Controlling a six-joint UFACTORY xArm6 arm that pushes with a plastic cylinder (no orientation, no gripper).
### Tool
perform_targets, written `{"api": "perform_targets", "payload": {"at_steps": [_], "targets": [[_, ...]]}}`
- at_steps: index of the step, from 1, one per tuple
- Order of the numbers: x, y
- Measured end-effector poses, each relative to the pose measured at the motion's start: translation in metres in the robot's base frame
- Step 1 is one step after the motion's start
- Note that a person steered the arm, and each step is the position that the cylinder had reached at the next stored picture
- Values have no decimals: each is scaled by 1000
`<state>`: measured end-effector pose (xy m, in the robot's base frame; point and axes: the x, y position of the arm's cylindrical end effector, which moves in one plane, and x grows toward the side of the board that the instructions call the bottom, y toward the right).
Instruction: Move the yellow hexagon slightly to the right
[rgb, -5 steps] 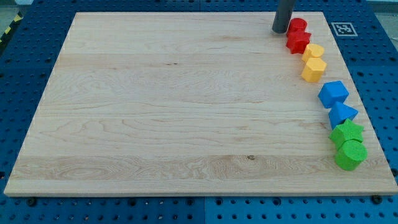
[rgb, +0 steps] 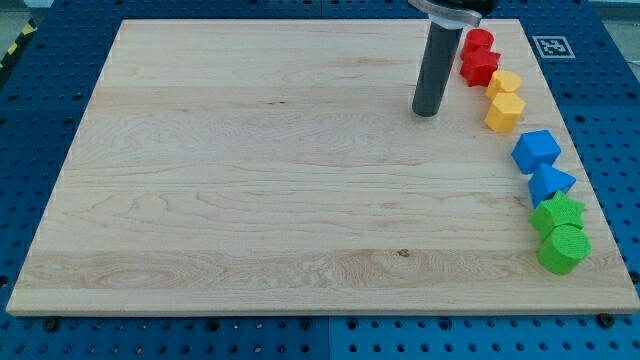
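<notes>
The yellow hexagon lies near the board's right edge, below a red star and just below a second yellow block. My tip stands on the board to the left of the two yellow blocks, apart from both, roughly level with the lower one. The rod rises from it to the view's top.
A red cylinder sits above the red star. Down the right edge follow a blue cube, a blue triangle, a green star and a green cylinder. A marker tag sits beyond the wooden board.
My tip has moved down and slightly left, from beside the red cylinder to a spot left of the yellow blocks. No block has moved.
</notes>
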<state>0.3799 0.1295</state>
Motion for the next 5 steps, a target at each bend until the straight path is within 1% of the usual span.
{"api": "perform_targets", "payload": {"at_steps": [1,3,5], "targets": [[8,10],[9,34],[9,41]]}}
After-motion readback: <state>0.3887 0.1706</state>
